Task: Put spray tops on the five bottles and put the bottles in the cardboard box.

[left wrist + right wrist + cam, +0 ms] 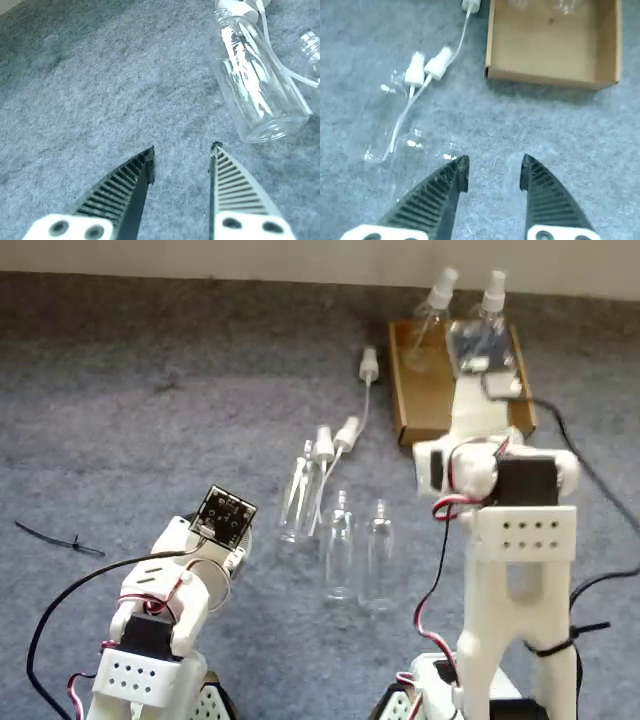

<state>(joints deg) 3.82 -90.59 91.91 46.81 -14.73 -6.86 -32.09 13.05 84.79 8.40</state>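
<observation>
Three uncapped clear bottles [340, 545]: lying mid-table, left and near of the cardboard box [420, 405]. Probably light, slick, prone to rolling; best being gripped mid-body. Left gripper [182, 150], right gripper [492, 165]: fingers being held apart, nothing being grasped.

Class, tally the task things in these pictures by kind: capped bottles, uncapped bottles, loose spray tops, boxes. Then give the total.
Bottles with spray tops on: 2
Bottles without tops: 3
Loose spray tops: 3
Cardboard box: 1
Total: 9
</observation>
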